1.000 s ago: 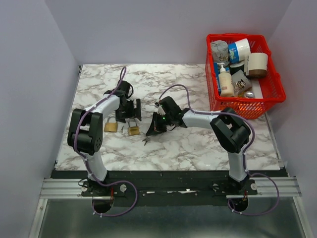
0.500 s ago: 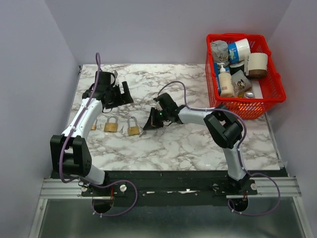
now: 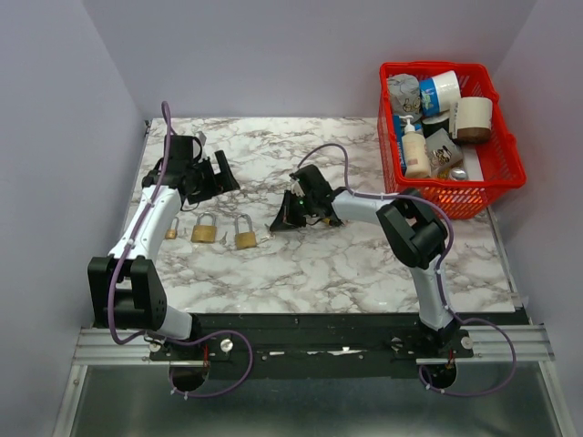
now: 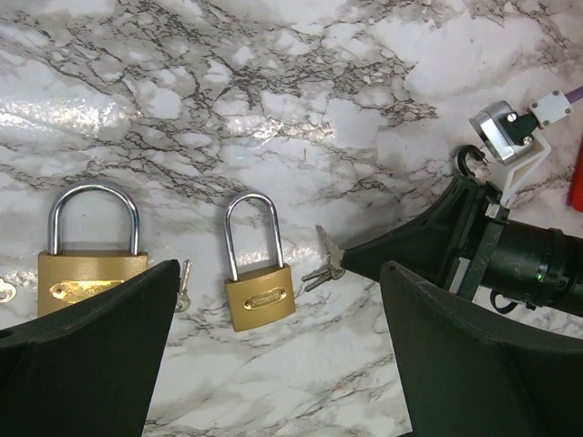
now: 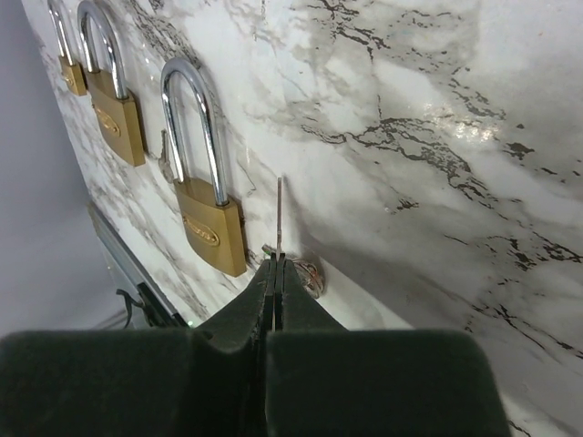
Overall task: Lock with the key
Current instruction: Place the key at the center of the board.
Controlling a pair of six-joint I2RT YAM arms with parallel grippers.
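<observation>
Three brass padlocks lie in a row on the marble table, the rightmost one (image 3: 244, 238) (image 4: 260, 296) (image 5: 211, 232) with its shackle raised. My right gripper (image 3: 276, 223) (image 5: 276, 264) is shut on the key (image 5: 279, 214) (image 4: 326, 248), just right of that padlock. The key's thin blade sticks out past the fingertips, and its ring with spare keys (image 4: 314, 273) hangs onto the table. My left gripper (image 3: 206, 177) (image 4: 282, 364) hangs wide open with nothing in it, above and behind the padlocks.
The middle padlock (image 3: 204, 230) (image 4: 91, 282) has a loose key (image 4: 183, 284) lying beside it. A small padlock (image 3: 172, 228) lies at the far left. A red basket (image 3: 446, 196) full of household items stands at the back right corner.
My left arm has swung from over the padlocks to the back left, still open. The right gripper has shifted slightly back with the key pinched.
</observation>
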